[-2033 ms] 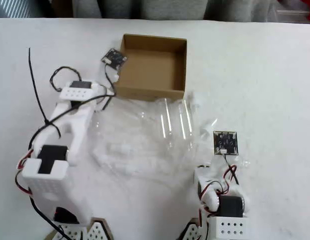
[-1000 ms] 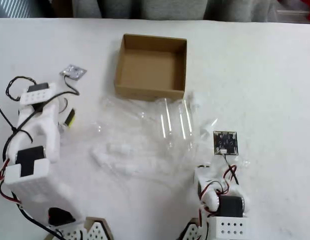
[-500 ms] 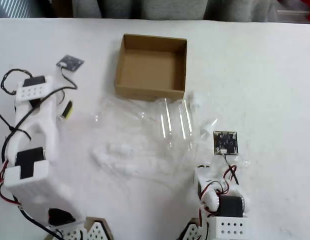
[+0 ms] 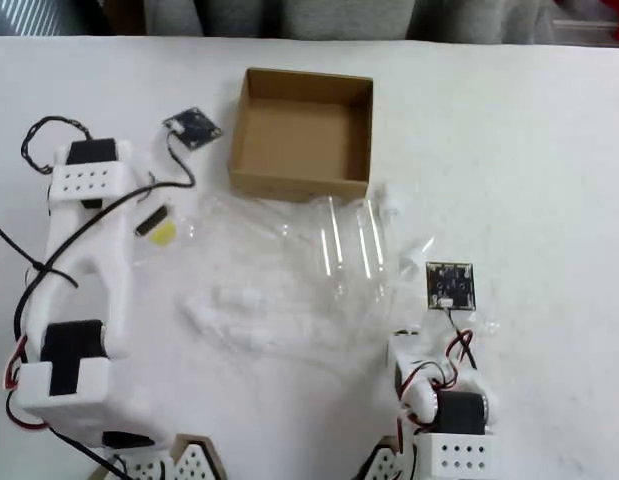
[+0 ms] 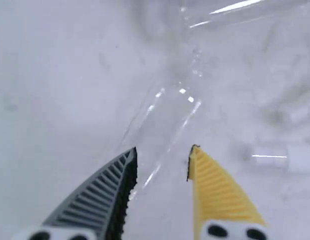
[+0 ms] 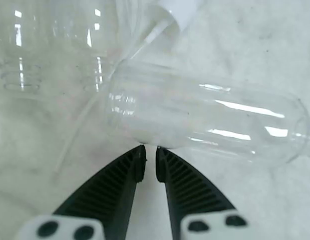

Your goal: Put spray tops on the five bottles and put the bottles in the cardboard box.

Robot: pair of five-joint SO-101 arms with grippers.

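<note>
Several clear bottles [image 4: 339, 250] lie in a loose heap on the white table in front of the cardboard box [image 4: 304, 130], which has nothing in it. My left gripper [image 4: 157, 226] sits at the heap's left edge. In the left wrist view the left gripper [image 5: 164, 150] is open, and a clear bottle [image 5: 167, 112] lies just ahead with its near end reaching the gap. My right gripper [image 6: 150, 148] is shut on nothing, its tips just short of a bottle [image 6: 205, 120] lying crosswise. A white spray top [image 6: 175, 10] lies beyond that bottle.
The right arm [image 4: 439, 400] is folded at the table's near edge, right of the heap. More white spray tops [image 4: 392, 203] lie among the bottles near the box's front right corner. Bare table stretches to the far right and behind the box.
The left arm swung away from the box's left front corner out to the far left, then came forward and back toward the bottles. The right arm has stayed still.
</note>
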